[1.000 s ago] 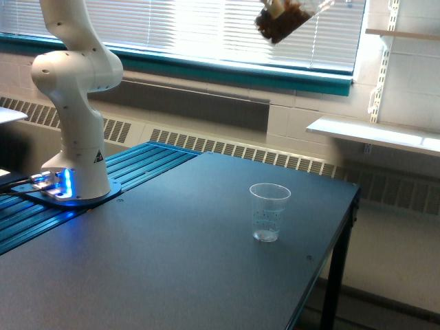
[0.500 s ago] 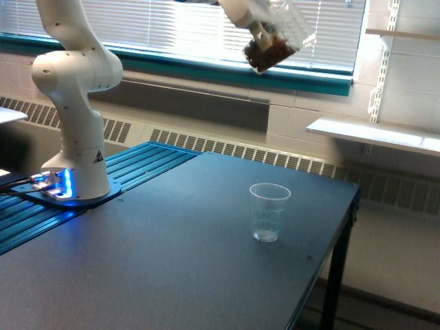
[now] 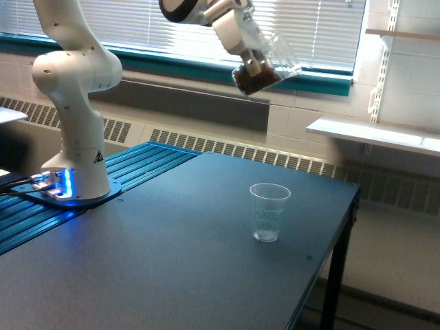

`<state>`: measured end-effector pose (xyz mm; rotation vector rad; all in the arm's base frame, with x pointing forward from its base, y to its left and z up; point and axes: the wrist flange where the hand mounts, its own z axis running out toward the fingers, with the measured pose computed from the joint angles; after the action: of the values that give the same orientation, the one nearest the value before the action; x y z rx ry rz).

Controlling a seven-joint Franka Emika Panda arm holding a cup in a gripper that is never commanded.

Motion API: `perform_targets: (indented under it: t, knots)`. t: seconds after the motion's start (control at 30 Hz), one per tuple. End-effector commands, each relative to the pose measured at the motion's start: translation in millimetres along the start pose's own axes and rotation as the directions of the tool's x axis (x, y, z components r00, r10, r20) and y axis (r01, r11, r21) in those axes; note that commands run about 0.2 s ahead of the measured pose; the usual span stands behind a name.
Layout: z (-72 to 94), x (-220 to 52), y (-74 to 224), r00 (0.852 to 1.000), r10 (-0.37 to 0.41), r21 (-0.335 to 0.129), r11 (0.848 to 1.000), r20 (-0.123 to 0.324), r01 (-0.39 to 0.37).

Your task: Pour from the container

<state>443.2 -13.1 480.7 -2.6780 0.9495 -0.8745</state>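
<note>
**High above the bench, jar tipped, cup waiting below**

Here I am, up in front of the window blinds (image 3: 137, 20), with the container (image 3: 265, 67) clamped in my fingers (image 3: 251, 63). They close narrow around its near end, pressed against the clear wall; I can't make out the pads themselves from this angle, only that the jar hangs from them and nothing else supports it. The container is tilted well over, its far end slanting toward the exterior view's right, and the brown granular bits are heaped in its lower part, nearest my grip. Which end is the mouth I cannot tell for sure. Nothing is falling from it.

Down on the dark bench (image 3: 172, 275) the clear measuring cup (image 3: 269, 212) stands upright, toward the bench's far edge and closer to the edge on the exterior view's right. It looks empty. It sits well below the container and, as far as this one view shows, roughly underneath it.

To pour well, I judge I want to come much lower, line the jar's lip over that cup's open rim, then roll the wrist slowly. From this height granules would scatter and bounce, and the light cup might topple if struck.
</note>
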Motion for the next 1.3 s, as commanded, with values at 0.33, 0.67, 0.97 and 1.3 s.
perform_targets:
  t: [0.33, 0.67, 0.97, 1.3]
  knots:
    - [26.8, -40.6, 12.0, 0.999, -0.031, -0.049, 0.998, 0.039, 0.033]
    - [46.8, -62.4, 9.1, 0.997, -0.051, -0.087, 0.995, 0.064, 0.056]
    - [67.2, -84.2, 14.6, 0.995, -0.036, -0.115, 0.992, 0.096, 0.047]
    - [85.2, -100.5, 15.6, 0.99, -0.049, -0.163, 0.984, 0.13, 0.07]
